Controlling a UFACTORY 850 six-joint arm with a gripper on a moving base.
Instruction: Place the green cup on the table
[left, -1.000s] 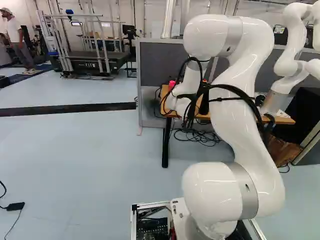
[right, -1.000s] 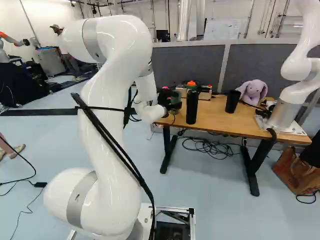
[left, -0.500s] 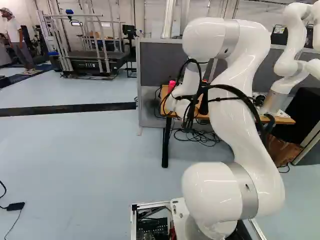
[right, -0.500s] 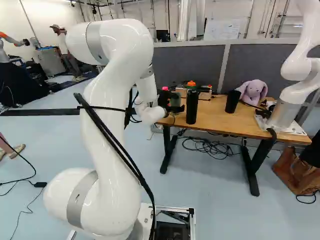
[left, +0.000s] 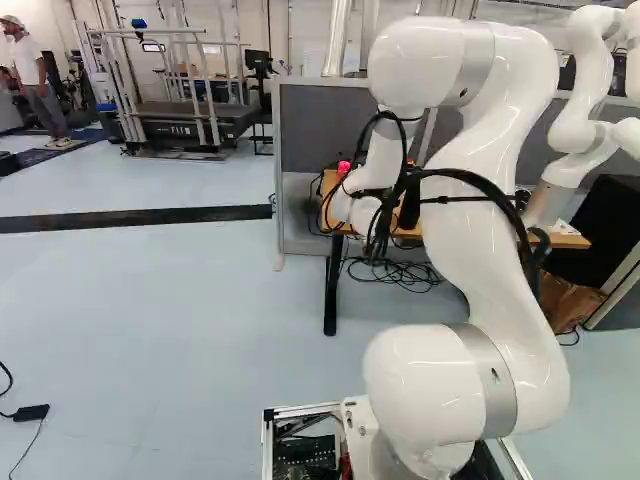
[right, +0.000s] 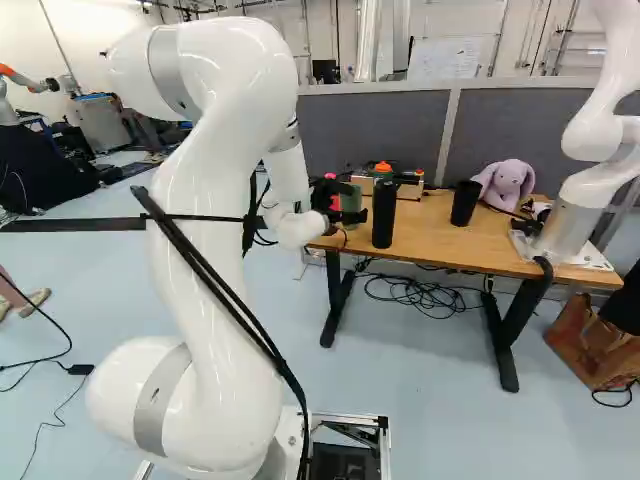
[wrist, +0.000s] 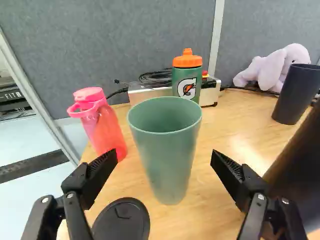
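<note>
Glossy white jointed arm (right: 222, 262): rises toward 12 o'clock from its base joint in right base view, bends over up top, forearm (right: 288, 178) drops toward 6. Black two-finger hand (right: 352, 202) off wrist (right: 301, 230) at 2 o'clock; fingers spread wide, facing each other.

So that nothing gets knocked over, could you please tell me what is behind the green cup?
Seen from the wrist, a green bottle with an orange lid, then a pale box with black cable by it. The cup hides the bottle's lower end and part of the box.
</note>
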